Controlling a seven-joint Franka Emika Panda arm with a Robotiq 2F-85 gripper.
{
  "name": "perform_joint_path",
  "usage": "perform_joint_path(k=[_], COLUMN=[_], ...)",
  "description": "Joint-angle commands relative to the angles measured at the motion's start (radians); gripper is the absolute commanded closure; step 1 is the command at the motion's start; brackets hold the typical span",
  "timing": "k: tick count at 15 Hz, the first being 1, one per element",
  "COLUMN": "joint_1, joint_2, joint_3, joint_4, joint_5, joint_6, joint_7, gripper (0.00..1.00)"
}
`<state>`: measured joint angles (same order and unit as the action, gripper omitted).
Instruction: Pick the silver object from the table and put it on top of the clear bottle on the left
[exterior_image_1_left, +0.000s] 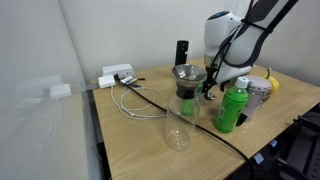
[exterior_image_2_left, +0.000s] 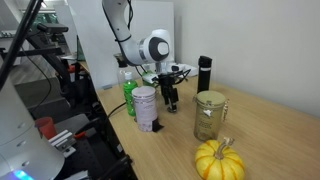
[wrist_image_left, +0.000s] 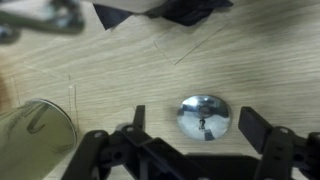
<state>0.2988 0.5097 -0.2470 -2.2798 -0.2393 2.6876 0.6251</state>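
The silver object (wrist_image_left: 204, 116) is a small, round, shiny cap lying flat on the wooden table. In the wrist view it lies between my two dark fingers. My gripper (wrist_image_left: 197, 126) is open and straddles it just above the table, not closed on it. In both exterior views the gripper (exterior_image_1_left: 211, 90) (exterior_image_2_left: 172, 100) points down at the table and the cap shows at its fingertips. The clear bottle (exterior_image_1_left: 185, 98), with its silver funnel top, stands just beside the gripper.
A green plastic bottle (exterior_image_1_left: 232, 108) (exterior_image_2_left: 130, 96) and a silver-white can (exterior_image_1_left: 258, 94) (exterior_image_2_left: 145, 108) stand close by. A glass jar (exterior_image_1_left: 178, 130) (exterior_image_2_left: 208, 115) (wrist_image_left: 35, 135), a black cylinder (exterior_image_1_left: 182, 52) (exterior_image_2_left: 204, 75), a small pumpkin (exterior_image_2_left: 218, 160) and cables (exterior_image_1_left: 135, 98) are also on the table.
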Motion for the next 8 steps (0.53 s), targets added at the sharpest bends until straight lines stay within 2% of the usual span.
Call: perform_joint_path(k=[1,2,3,5,8], joint_1=[0.017,0.017,0.016,0.017,0.017], joint_2=[0.009,0.009,0.009,0.009,0.009], joint_3=[-0.022,-0.023,-0.023,-0.026,-0.026], joint_4=[0.005,0.006,0.006,0.005,0.002], joint_5=[-0.028,-0.027,-0.026,-0.026,-0.025], joint_6=[0.021,0.021,0.021,0.024,0.033], joint_7=[0.034,0.036,0.036,0.043,0.049], gripper=[0.0,0.06,0.24,0.34,0.55])
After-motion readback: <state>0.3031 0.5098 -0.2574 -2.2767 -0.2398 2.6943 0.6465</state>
